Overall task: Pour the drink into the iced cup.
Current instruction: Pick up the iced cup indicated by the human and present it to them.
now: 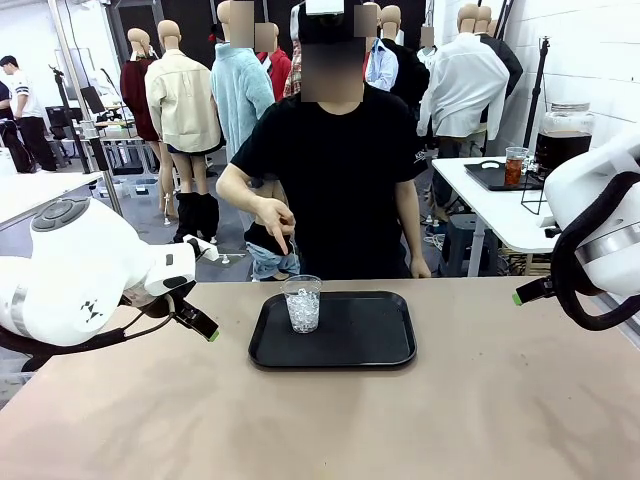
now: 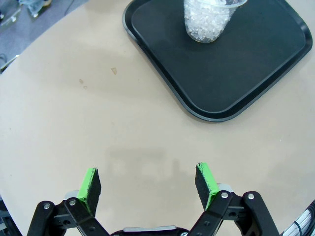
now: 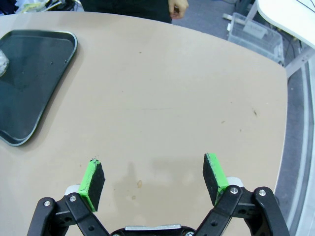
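From the front we saw our left claw, jaws apart and empty, nearer the upright iced cup than the equally parted right claw, the drink well beyond that one; left wrist: cup ahead-right; right wrist: tray ahead-left.

Beige matte table, viewed from the robot's side. A black rectangular plastic tray with rounded corners and a raised rim is laid flat on it. Small faint marks are seen on the tabletop near the tray's corner.
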`<state>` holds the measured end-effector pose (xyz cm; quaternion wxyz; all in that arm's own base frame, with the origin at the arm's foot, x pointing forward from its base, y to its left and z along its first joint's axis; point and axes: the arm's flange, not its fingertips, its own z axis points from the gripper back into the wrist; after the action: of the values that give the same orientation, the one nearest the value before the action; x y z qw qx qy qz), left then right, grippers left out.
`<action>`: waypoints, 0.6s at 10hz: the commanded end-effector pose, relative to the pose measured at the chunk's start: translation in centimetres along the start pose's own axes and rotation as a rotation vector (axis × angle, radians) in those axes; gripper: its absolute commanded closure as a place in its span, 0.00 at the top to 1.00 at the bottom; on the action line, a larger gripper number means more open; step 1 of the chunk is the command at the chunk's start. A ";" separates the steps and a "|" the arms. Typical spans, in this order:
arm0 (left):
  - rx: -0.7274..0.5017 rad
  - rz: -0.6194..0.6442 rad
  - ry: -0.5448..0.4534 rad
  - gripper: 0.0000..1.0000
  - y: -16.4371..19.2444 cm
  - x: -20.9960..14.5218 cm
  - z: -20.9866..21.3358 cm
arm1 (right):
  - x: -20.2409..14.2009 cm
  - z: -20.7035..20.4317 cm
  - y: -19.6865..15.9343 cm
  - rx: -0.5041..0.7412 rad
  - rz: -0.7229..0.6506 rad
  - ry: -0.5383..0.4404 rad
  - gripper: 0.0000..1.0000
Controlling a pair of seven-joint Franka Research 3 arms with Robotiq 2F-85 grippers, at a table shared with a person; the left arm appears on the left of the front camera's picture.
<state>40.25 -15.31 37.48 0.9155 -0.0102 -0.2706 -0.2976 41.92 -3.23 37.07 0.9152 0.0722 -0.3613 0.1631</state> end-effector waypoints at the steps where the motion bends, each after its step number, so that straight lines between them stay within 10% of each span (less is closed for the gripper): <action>1: 0.000 0.004 -0.002 1.00 0.2 -0.1 0.1 | -0.4 0.0 -0.1 0.001 -0.001 -0.014 1.00; 6: -0.266 -0.342 -0.111 1.00 4.4 3.8 -3.1 | -0.4 0.0 -0.1 0.001 -0.001 -0.014 1.00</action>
<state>42.68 -17.91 38.85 0.8554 -0.0532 -0.2920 -0.4244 41.92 -3.24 37.10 0.9151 0.0721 -0.3616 0.1629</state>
